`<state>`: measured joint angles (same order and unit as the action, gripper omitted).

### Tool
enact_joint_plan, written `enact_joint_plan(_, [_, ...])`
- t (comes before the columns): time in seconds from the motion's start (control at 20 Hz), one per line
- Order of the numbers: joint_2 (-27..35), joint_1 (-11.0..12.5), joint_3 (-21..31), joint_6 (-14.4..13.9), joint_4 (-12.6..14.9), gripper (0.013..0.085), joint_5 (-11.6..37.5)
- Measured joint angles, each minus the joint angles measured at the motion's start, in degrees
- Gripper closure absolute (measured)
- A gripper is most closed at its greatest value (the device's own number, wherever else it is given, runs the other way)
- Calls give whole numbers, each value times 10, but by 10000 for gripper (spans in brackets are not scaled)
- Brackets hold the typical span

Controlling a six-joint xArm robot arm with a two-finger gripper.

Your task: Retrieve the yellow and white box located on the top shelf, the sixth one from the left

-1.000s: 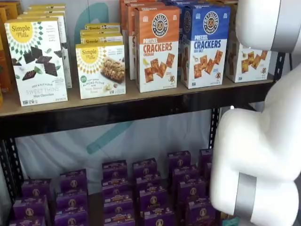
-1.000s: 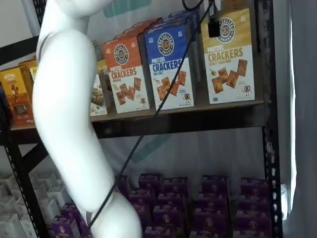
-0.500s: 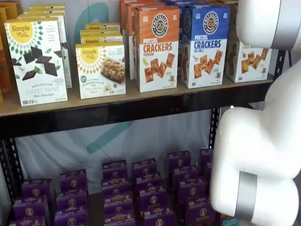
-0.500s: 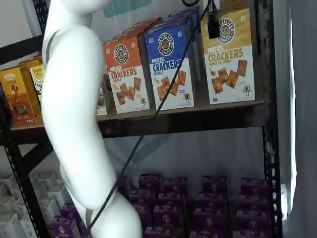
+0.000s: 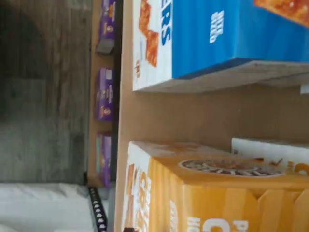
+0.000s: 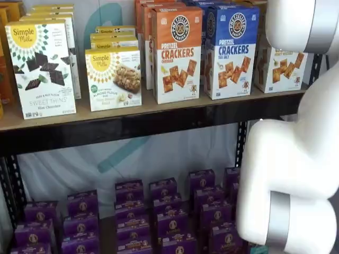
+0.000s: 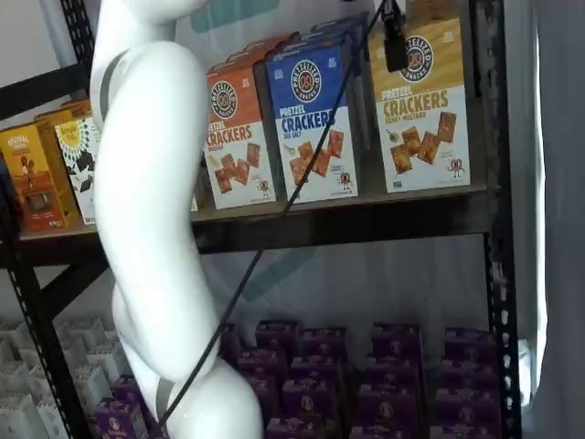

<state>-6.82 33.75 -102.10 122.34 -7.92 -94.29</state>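
One target: yellow and white box [image 7: 422,105], upright at the right end of the top shelf [image 7: 347,219], just beside the blue carton [image 7: 313,123].
Change: white arm [image 7: 151,210] has shifted slightly right across the shelf front since the earlier frames, now covering less of the leftmost cartons; black part [image 7: 395,48] at the box's upper left corner barely moved.
Meaning: approach looks nearly lined up (my read), grasp not yet made.
Facing: printed front toward the aisle.
Long axis: vertical.
Wrist view: box [image 5: 212,193] fills the lower part of the frame, close.
Claw: can't tell whether spread or clenched (fingers not clearly visible).
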Motion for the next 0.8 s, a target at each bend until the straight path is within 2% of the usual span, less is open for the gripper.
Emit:
enact_joint_plan(0.4, [9, -11, -16, -5, 31, 130, -22])
enact_joint_plan(0.8, [3, -13, -10, -6, 36, 130, -23])
